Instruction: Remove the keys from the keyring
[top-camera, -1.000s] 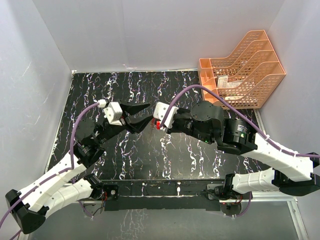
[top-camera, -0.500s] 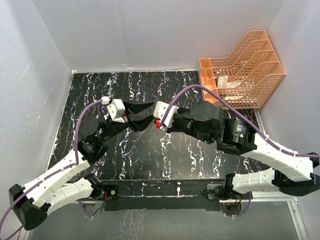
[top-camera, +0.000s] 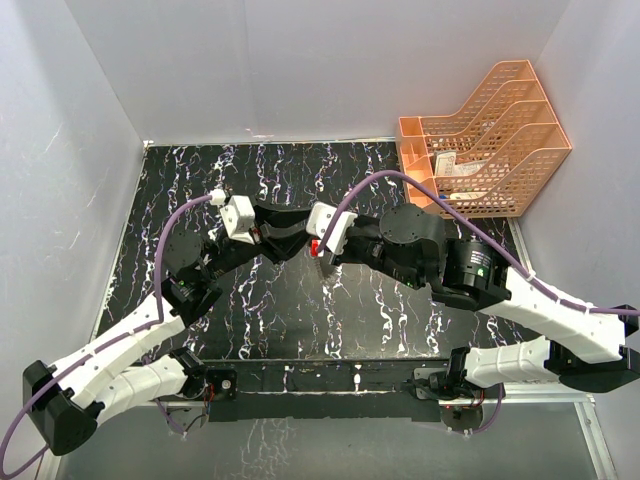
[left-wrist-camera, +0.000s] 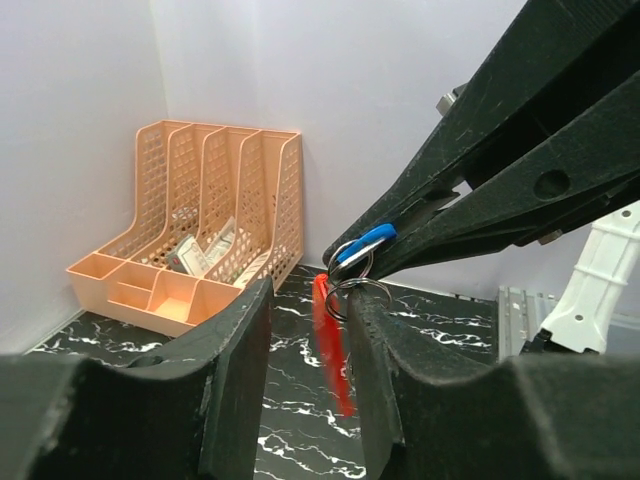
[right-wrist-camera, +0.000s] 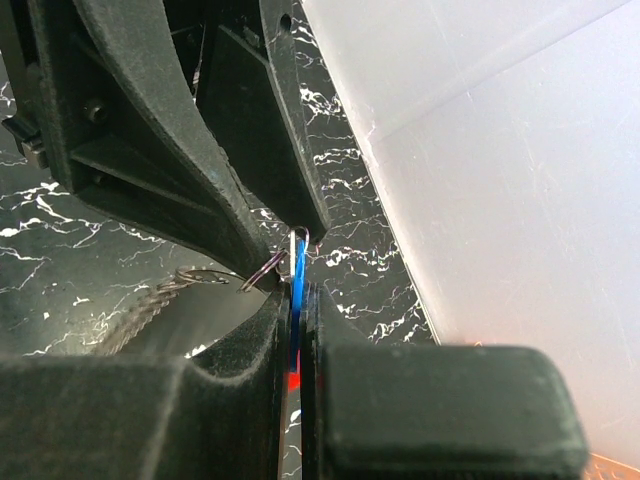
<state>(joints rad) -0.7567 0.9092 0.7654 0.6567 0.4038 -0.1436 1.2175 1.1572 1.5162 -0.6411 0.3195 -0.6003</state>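
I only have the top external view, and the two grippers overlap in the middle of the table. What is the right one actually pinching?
Observer: The right gripper is shut on the blue key. Its wrist view shows the key edge-on between the fingers.
Operator: Where's the ring?
Observer: A metal ring hangs just under the key, and a red strap dangles from it.
Operator: Has the left gripper got hold of anything?
Observer: Not visibly. In its wrist view, the left gripper has its jaws apart with the red strap hanging between them. I can't tell whether the strap touches a finger.
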